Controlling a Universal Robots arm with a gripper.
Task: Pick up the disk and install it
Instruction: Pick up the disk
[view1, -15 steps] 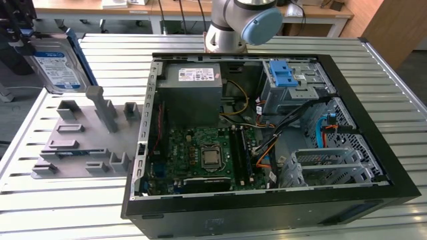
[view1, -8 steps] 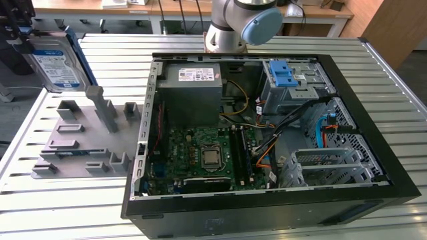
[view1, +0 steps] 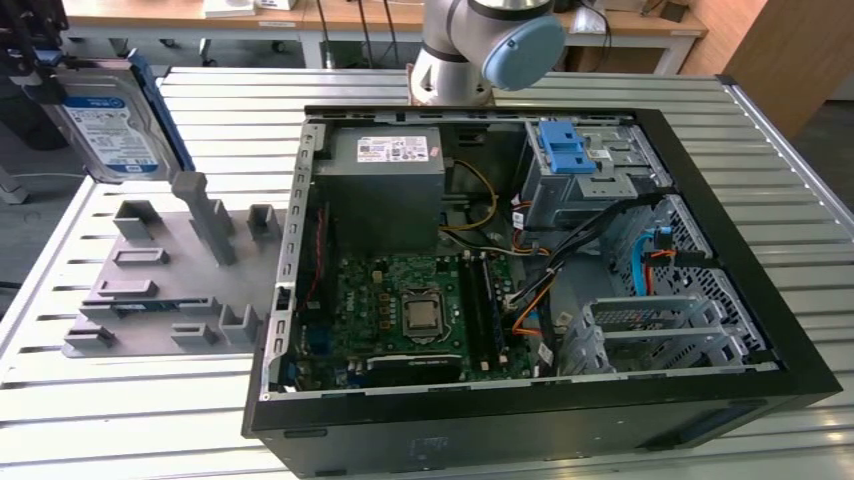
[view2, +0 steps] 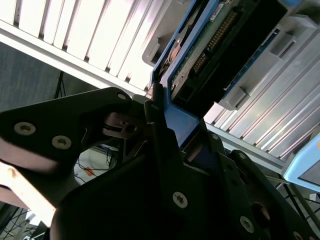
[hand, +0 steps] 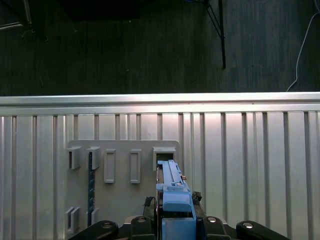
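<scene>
Clamped on the blue carrier frame of the disk (hand: 169, 172), the end effector (hand: 173, 201) holds it edge-on in the first wrist view, its dark fingers pressed against both sides of the frame. In the second wrist view the fingers (view2: 155, 125) meet the frame's blue corner, and the circuit-board side of the drive runs away from them.

In the exterior view the disk (view1: 118, 128) hangs upright at about 10 o'clock, its white-and-blue label facing the camera. It is lifted off the counter (view1: 134, 410), above the far end of the grey fixture plate (view1: 160, 290). That plate lies flat on the slatted counter at roughly 8 o'clock, carrying several raised holders and slots; the first wrist view shows these slots (hand: 120, 167) beyond the drive's edge.

An open computer case (view1: 534, 420) lies on its side across the middle of the exterior view, just beside the plate at its 3 o'clock. Inside it, a grey power supply (view1: 387, 190) with a white sticker sits toward 12 o'clock, the green motherboard (view1: 400, 300) toward 6 o'clock. A blue bracket (view1: 571, 150) rests on the drive bay at about 1 o'clock, and a perforated metal cage (view1: 654, 335) stands at around 4 o'clock. The arm's base (view1: 481, 50) rises behind the case at 12 o'clock.
</scene>
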